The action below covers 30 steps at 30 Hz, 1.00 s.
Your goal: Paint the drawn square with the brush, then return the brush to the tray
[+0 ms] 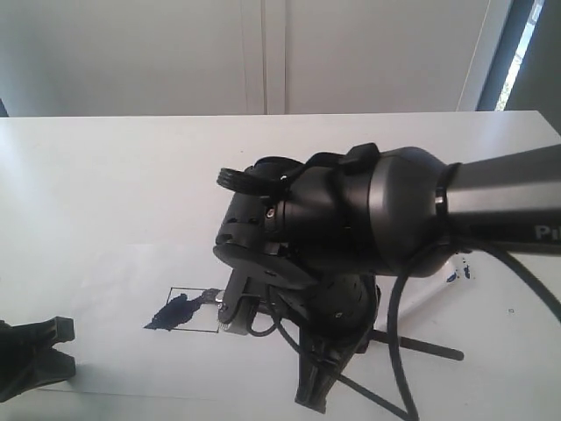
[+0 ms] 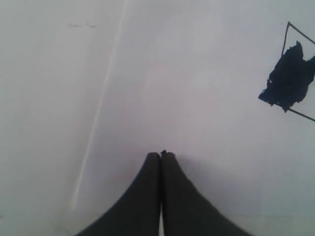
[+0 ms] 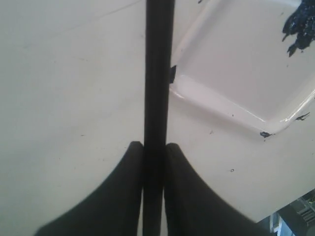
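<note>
Here, my right gripper [image 3: 154, 145] is clamped on the brush [image 3: 158, 73]. Both dark fingers press against the thin black handle, which runs straight out from between them. In the right wrist view the handle passes just beside a corner of the tray [image 3: 221, 102]. The tray is clear and shallow, with dark flecks along its rim and a blue-black blot of paint [image 3: 300, 23] further in.

My left gripper [image 2: 161, 155] holds nothing, and its two fingers are pressed together over bare white paper [image 2: 187, 88]. It sits low at the left edge of the exterior view, well apart from the square [image 1: 195, 310].

The square is a thin black outline on the paper. A dark smear [image 1: 173, 313] covers part of it and spills past its left line. My right arm [image 1: 368, 210] fills the middle of the exterior view, just to the right of the square, and hides much of the table [image 1: 105, 175] behind it.
</note>
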Available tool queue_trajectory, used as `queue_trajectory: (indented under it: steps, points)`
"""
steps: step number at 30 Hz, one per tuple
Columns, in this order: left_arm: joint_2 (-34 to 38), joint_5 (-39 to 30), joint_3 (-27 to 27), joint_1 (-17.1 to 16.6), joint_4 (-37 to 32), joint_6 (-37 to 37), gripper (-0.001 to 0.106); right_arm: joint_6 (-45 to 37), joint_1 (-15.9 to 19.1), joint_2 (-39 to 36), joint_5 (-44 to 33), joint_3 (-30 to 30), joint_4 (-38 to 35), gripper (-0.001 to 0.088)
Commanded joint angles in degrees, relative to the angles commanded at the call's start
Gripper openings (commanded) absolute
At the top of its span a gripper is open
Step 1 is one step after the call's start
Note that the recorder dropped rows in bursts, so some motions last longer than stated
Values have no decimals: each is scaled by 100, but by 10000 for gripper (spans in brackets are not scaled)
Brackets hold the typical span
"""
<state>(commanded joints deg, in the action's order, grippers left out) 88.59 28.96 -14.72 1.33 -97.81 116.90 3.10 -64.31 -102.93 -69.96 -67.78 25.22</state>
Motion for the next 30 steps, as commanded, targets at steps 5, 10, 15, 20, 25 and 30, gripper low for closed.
queue_trajectory:
  steps: [5,10,15,20,25,30]
  points:
    - [0,0,0,0,0,0,0,-340,-63,15,0,-10,-797,0]
    - [0,0,0,0,0,0,0,-521,-252,154,0,-10,-1085,0]
    - [0,29,0,0,0,3,0,-594,-310,390,0,-10,-1181,0]
    - [-251,626,-57,0,248,-551,0,-466,-310,635,0,-10,-794,0]
    - [-1066,933,-71,0,352,-536,0,-439,-310,635,0,-10,-725,0]
    - [-1637,1284,-71,0,184,-234,0,-439,-310,624,0,-10,-725,0]
